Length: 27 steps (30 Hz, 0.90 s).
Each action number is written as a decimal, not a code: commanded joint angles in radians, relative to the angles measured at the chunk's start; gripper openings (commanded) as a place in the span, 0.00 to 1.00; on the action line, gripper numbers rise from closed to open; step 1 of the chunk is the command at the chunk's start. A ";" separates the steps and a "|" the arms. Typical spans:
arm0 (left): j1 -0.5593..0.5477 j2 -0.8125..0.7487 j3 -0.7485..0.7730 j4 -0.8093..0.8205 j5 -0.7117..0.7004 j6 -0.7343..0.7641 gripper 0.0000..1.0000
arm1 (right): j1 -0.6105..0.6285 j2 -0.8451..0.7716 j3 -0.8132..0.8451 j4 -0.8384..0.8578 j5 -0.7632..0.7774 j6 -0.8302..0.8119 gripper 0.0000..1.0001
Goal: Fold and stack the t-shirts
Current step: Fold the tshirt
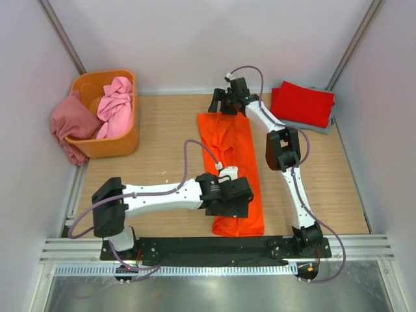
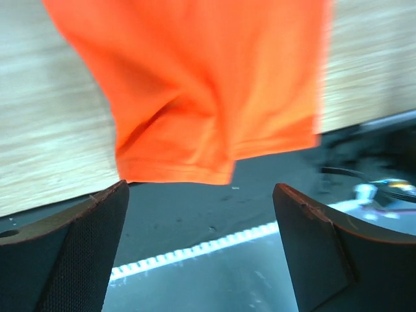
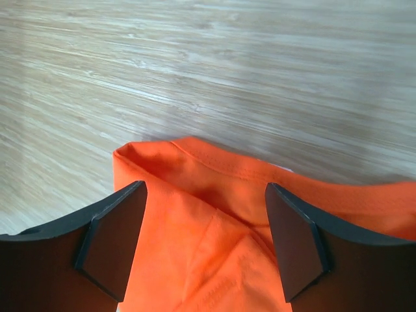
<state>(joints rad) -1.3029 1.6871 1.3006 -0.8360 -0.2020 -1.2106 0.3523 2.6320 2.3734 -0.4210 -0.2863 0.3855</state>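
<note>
The bright orange t-shirt (image 1: 231,162) lies folded into a long strip down the middle of the wooden table. My left gripper (image 1: 238,209) hangs open over its near end; that hem shows in the left wrist view (image 2: 195,97). My right gripper (image 1: 223,104) is open over the far end, its fingers (image 3: 110,240) either side of the collar (image 3: 214,214). A folded red t-shirt (image 1: 302,103) lies on a folded grey-blue one (image 1: 320,127) at the back right. A light pink t-shirt (image 1: 116,107) sits in the orange tub (image 1: 123,146); a dusty rose one (image 1: 71,123) hangs over its left side.
The tub stands at the back left against the wall. White walls close in the table on three sides. A black base plate (image 1: 214,247) and metal rails run along the near edge, seen below the hem in the left wrist view (image 2: 214,214).
</note>
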 commanded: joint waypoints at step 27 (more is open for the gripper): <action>0.289 -0.757 -0.112 -0.454 -0.477 0.260 0.88 | 0.120 -0.505 -0.798 0.028 0.056 0.027 0.52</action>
<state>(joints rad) -1.0283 1.0161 1.2190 -1.2423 -0.5961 -0.9634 0.4923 2.1113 1.5185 -0.4030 -0.2741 0.4046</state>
